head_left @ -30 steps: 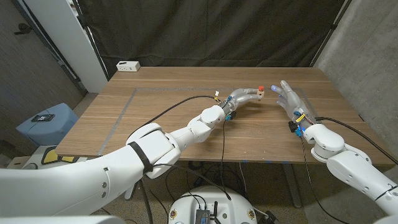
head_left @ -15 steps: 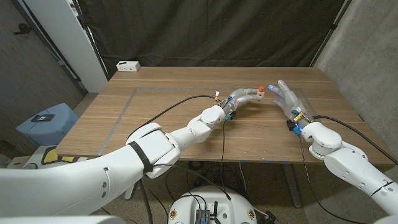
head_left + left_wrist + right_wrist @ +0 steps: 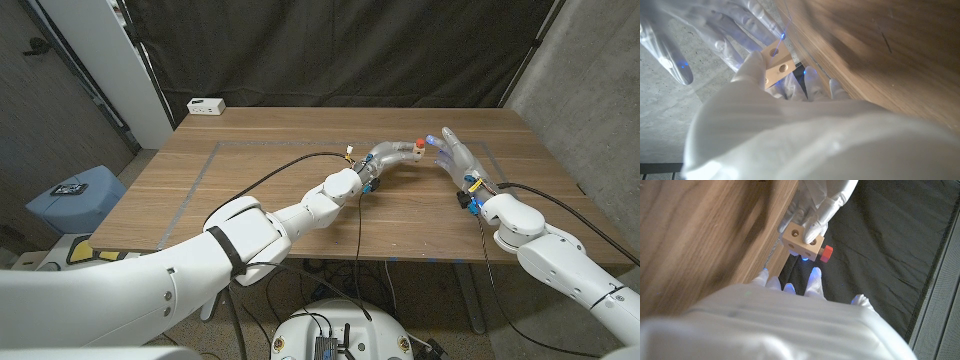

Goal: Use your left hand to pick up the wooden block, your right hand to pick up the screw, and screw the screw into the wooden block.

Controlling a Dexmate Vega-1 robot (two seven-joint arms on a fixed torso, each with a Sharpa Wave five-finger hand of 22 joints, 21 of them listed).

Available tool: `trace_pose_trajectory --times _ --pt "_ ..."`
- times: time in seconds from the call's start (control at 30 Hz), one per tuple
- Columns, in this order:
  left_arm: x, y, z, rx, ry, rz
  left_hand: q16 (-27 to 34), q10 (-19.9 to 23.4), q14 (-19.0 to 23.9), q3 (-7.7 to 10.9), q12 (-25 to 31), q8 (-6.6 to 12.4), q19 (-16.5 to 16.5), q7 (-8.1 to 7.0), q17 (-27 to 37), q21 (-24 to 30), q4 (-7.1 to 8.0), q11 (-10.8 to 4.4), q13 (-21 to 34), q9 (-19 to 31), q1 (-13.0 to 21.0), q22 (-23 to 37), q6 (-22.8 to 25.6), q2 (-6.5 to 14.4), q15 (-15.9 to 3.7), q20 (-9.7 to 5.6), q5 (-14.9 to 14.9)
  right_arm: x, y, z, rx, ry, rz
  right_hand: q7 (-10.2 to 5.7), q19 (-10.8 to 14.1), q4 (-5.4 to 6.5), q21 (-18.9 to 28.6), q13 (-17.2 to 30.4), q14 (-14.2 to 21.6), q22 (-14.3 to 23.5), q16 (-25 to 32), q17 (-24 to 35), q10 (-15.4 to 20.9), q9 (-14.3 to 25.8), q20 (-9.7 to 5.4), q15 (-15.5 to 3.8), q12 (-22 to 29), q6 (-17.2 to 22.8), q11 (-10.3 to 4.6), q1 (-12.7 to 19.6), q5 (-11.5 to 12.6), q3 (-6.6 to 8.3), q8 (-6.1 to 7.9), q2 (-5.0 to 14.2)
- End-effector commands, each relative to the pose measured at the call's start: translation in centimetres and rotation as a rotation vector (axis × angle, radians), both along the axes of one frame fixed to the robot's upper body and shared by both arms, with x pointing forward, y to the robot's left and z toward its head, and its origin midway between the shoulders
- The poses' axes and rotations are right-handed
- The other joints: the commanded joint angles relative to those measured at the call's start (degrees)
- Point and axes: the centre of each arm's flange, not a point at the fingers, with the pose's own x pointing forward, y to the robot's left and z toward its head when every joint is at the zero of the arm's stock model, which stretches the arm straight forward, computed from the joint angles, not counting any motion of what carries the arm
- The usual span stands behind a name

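My left hand (image 3: 393, 153) is raised over the middle of the table and grips a small wooden block (image 3: 412, 149) with round holes. A red screw (image 3: 420, 142) sticks out of one face of the block. The right wrist view shows the block (image 3: 801, 237) pinched by the left hand's fingers (image 3: 816, 211), with the red screw (image 3: 826, 253) at its side. My right hand (image 3: 455, 156) is just right of the block, fingers spread and pointing at it, holding nothing. In the left wrist view the block (image 3: 775, 67) sits between my left hand's fingers, with the right hand (image 3: 700, 30) beyond it.
The wooden table (image 3: 260, 190) has a thin taped rectangle marked across most of its top. A small white box (image 3: 206, 105) lies at the far left corner. A black curtain hangs behind the table, and a concrete wall stands to the right.
My right hand has moved left and slightly away from me, closing the gap to the block and screw. The left hand and block have stayed in place.
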Motion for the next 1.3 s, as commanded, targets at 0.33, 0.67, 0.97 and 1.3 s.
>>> trace_pose_trajectory --times 0.33,0.67,0.97,1.3 --pt "0.13 -0.25 -0.01 0.002 0.015 0.008 0.28 1.0 0.04 0.25 0.4 0.36 0.01 1.16 0.14 0.51 0.2 -0.07 0.1 0.07 1.11 0.24 1.25 0.03 -3.78 -0.17 0.48 0.13 0.6 -0.1 -0.006 -0.004 0.021 -0.34 -0.06 0.13 -0.15 0.25 -8.32 0.17 -0.07 0.27 -4.82 0.14 0.52 0.11 -0.1 0.57 -0.05 -0.01 0.25 -0.04 0.03 -0.23" --pt "0.19 -0.24 -0.11 -0.005 0.026 0.009 0.25 0.84 0.01 0.31 0.39 0.31 0.02 1.58 0.14 0.5 0.04 -0.03 0.11 0.04 1.79 0.24 1.13 -0.09 -3.86 -0.21 0.57 0.05 0.81 -0.37 0.001 -0.004 0.024 -0.18 -0.02 0.16 -0.15 0.23 -8.25 0.16 -0.06 0.25 -4.74 0.1 0.49 0.08 -0.06 0.49 -0.07 0.01 0.31 -0.01 -0.01 -0.16" --pt "0.19 -0.14 -0.23 -0.011 0.03 0.006 0.23 0.79 -0.04 0.24 0.46 0.24 0.05 1.86 0.18 0.5 0.16 0.0 0.13 0.01 2.02 0.24 0.98 -0.12 -3.92 -0.24 0.62 -0.12 1.09 -0.52 0.005 -0.005 0.026 -0.14 0.07 0.17 -0.13 0.22 -8.22 0.16 -0.06 0.23 -4.69 0.07 0.49 0.06 -0.04 0.49 -0.06 0.05 0.36 0.03 -0.01 -0.09" --pt "0.27 -0.05 -0.41 -0.027 0.049 0.003 0.3 0.77 0.06 0.06 0.52 0.25 0.03 1.53 0.27 0.48 0.52 0.0 0.15 0.01 1.8 0.24 1.03 -0.07 -3.81 -0.22 0.62 -0.33 1.25 -0.72 0.008 -0.004 0.024 -0.13 -0.01 0.19 -0.18 0.21 -8.22 0.16 -0.06 0.22 -4.63 0.06 0.46 0.05 -0.01 0.7 -0.09 0.06 0.39 0.06 0.07 -0.05"
